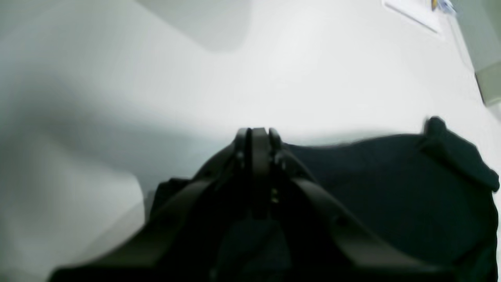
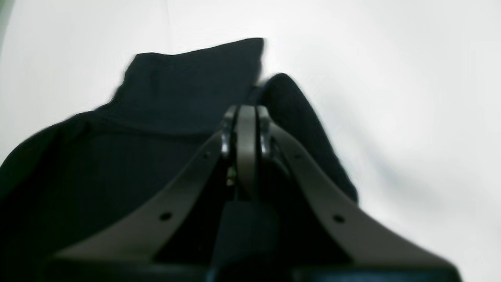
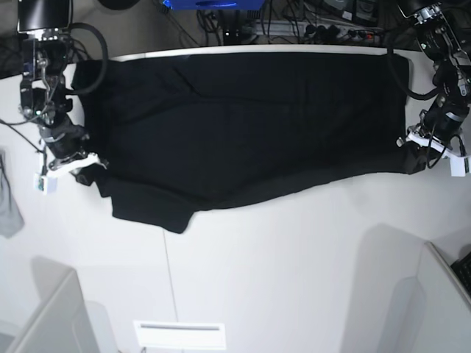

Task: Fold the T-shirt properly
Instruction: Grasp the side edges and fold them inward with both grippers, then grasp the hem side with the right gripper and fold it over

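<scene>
White table (image 3: 294,265) filled most of the room's middle, with cables and gear crowded along its far edge. Across the far half of it the T-shirt (image 3: 250,125) lay spread, its long axis running side to side between the two arms, so that each arm stood at one end of the cloth. On the base view's left side, one corner of the cloth hung out toward the near edge in a loose flap.

From where I stood, the left tool (image 3: 425,149) sat at the base view's right end of the shirt, raised and right at the cloth's edge. Its own camera showed the jaws pressed tightly together, with the black cloth (image 1: 391,184) lying beside and behind the tips; whether any fabric was pinched between them I could not tell. The right tool (image 3: 72,163) sat at the opposite end, likewise raised at the shirt's edge, jaws narrow and closed, with the cloth (image 2: 164,102) bunched up just beyond the tips. Again a pinch looked likely, but the pictures did not settle it.

Neither arm was nearer than the other; each had its own end. I judged that any coming fold would turn on both arms carrying their ends together across the short axis, toward the near or far side of the table.
</scene>
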